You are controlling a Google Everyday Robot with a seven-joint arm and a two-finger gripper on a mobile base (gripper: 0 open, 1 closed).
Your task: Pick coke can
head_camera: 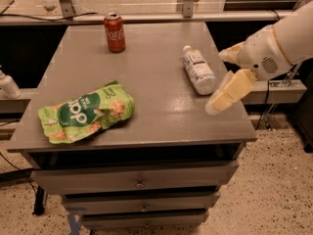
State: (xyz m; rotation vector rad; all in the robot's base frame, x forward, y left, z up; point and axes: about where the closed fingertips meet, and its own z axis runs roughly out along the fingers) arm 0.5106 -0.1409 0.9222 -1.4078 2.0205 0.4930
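The coke can (114,32) is red with white script and a silver top. It stands upright at the far left of the grey table top (146,67). My gripper (216,81) comes in from the right, over the table's right edge, just right of a lying white bottle. It is far from the can, which is up and to the left of it. Its two pale fingers (230,89) are spread apart and hold nothing.
A white plastic bottle (198,70) lies on its side at the table's right, between gripper and can. A green snack bag (88,112) lies at the front left. Drawers (139,180) sit below the top. A rail (146,17) runs behind the table.
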